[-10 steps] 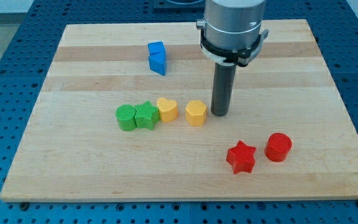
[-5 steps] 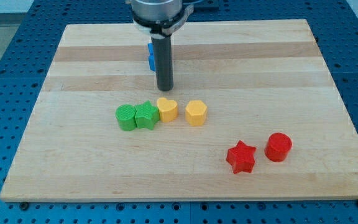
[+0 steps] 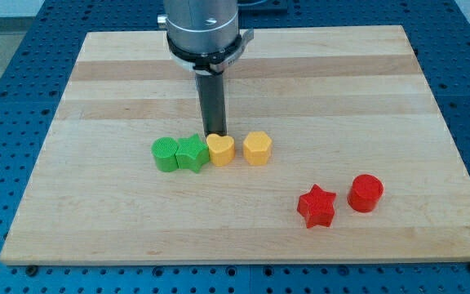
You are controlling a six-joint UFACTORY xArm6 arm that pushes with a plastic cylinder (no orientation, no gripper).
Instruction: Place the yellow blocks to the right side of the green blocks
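Green cylinder [image 3: 166, 153]: leftmost in the row near the board's middle, touching the green star on its right.
Green star [image 3: 191, 152]: pressed between the cylinder and the yellow heart, so the greens form the fixed left end that the yellows are judged against.
Yellow heart [image 3: 220, 149]: touching the star's right side, apparently already on the side the task asks for.
Tip [image 3: 215, 135]: the rod has no jaws to open or close and grips nothing; its end sits just above the heart in the view, touching or nearly touching its top edge, a spot from which it could nudge the heart toward the view's bottom.
Yellow hexagon-like block [image 3: 257, 148]: just right of the heart with a small gap, also right of the greens.
Red star [image 3: 317, 206]: lower right, well apart from the row.
Red cylinder [image 3: 365, 193]: beside the red star, furthest right.
Wooden board [image 3: 431, 122]: carries everything.
Progress: both yellows look placed; likely only tidying remains.
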